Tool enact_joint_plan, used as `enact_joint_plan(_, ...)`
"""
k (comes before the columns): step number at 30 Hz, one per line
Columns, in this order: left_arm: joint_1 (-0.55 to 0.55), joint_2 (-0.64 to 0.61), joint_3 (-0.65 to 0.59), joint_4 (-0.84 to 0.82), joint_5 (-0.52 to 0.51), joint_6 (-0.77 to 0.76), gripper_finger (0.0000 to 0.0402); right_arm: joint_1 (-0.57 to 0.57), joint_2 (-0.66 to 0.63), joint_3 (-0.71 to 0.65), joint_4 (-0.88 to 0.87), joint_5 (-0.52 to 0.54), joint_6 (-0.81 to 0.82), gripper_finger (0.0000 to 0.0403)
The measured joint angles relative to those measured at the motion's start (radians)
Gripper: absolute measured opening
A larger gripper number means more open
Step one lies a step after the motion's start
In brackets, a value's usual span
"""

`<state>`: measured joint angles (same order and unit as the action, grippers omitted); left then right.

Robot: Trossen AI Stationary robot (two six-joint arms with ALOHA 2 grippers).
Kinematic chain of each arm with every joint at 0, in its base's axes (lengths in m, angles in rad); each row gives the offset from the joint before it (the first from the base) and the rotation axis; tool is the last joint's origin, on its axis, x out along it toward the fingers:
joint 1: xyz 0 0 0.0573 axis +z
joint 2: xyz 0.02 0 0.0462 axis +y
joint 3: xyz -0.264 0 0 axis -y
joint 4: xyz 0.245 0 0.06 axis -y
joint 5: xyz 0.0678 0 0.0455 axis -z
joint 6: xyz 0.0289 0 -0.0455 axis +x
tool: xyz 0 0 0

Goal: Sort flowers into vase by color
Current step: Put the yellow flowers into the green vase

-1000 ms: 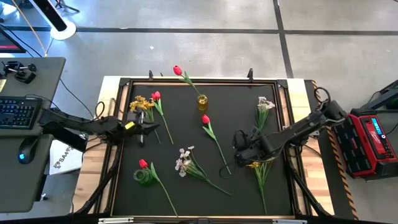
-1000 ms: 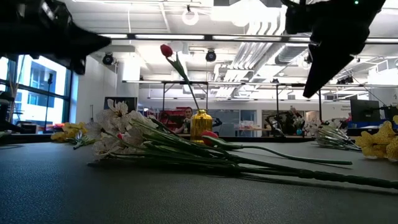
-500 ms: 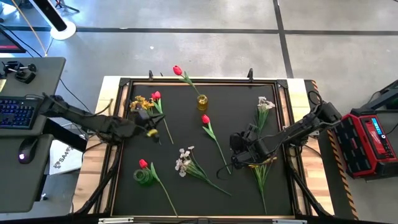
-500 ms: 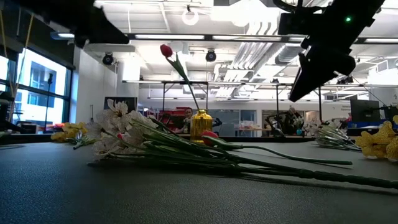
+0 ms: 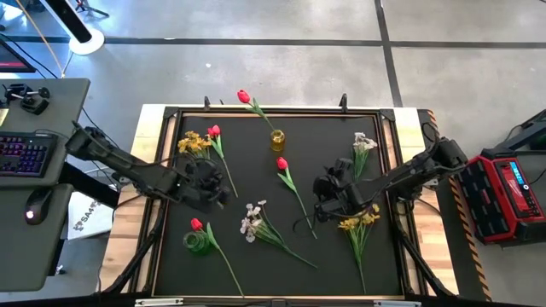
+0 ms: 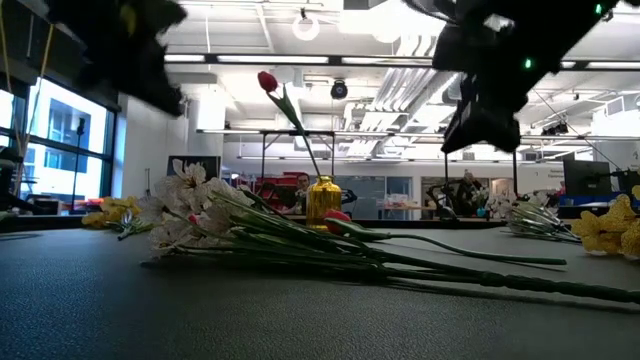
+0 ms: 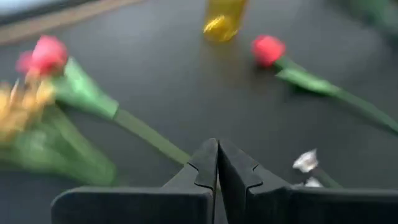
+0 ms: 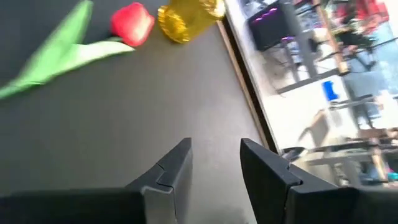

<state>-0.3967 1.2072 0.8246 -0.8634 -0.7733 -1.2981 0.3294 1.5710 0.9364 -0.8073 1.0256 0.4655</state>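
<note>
Long-stemmed flowers lie on the black mat. One red tulip stands in the yellow vase, and another lies beside a green vase. A red tulip and a yellow bunch lie at the left. A red tulip and a white spray lie mid-mat. A white spray and a yellow bunch lie at the right. My left gripper hovers shut over the left tulip's stem. My right gripper hovers open right of the middle tulip.
A raised wooden frame runs round the mat. A desk with a keyboard and a mouse stands beyond the table's left edge, and a red box beyond the right. Bare mat lies between the white spray and the near edge.
My left gripper has stayed shut, gone a little toward the table's right and tipped downward, with its arm's elbow rising. My right gripper has swung slightly toward the far edge and rolled, uncovering the yellow bunch at the right. No flower has moved.
</note>
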Motion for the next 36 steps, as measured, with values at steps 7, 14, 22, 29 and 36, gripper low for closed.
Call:
enact_joint_plan(7, 0.017, 0.1, 0.0, -0.289, 0.146, -0.333, 0.0053, -0.034, 0.0, -0.069, 0.118, 0.011, -0.004, 0.0118)
enact_joint_plan(14, 0.111, 0.163, -0.074, -0.214, 0.194, -0.348, 0.0149, -0.035, 0.0, -0.071, 0.169, 0.013, -0.052, 0.0118)
enact_joint_plan(22, 0.23, 0.151, -0.189, -0.099, 0.214, -0.332, 0.0237, -0.035, 0.0, -0.071, 0.225, 0.013, -0.127, 0.0118)
enact_joint_plan(29, 0.362, 0.134, -0.211, -0.093, 0.204, -0.299, 0.0245, -0.035, 0.0, -0.071, 0.249, 0.013, -0.131, 0.0118)
enact_joint_plan(36, 0.504, 0.135, -0.211, 0.013, 0.176, -0.16, 0.0245, -0.035, 0.0, -0.071, 0.253, 0.018, -0.129, 0.0118)
